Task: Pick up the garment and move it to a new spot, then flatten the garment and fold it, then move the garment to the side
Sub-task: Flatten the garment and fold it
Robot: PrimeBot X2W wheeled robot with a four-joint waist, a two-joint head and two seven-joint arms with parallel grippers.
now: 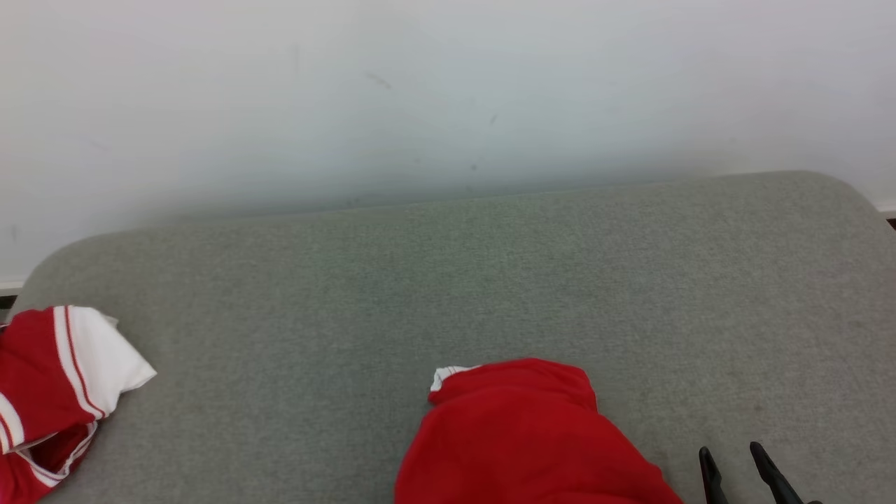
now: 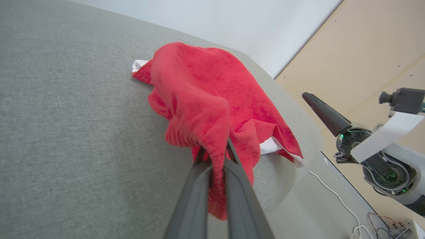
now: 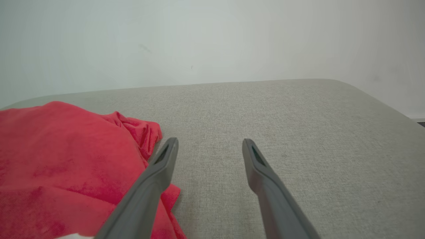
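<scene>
- my left gripper (image 2: pixel 215 151): jaws are pressed together on a bunched fold of the red garment (image 2: pixel 206 83). cloth is pinched in the grip and hangs below it. a gathered fold gives the pinch bulk, so i judge it fit to hold through a lift.
- red garment: heaped near the front edge of the grey cushion (image 1: pixel 490 266), with white trim showing at two corners. it is neither flat nor folded.
- my right gripper (image 3: pixel 210 146): jaws are wide apart and empty, hovering over bare cushion just beside the heap. i judge it placed ready to help with spreading.
- striped red-and-white cloth (image 1: pixel 49 392): far left, well apart, not engaged.
- step judged: pick-up, early in the task. the bare cushion ahead offers the new spot.
</scene>
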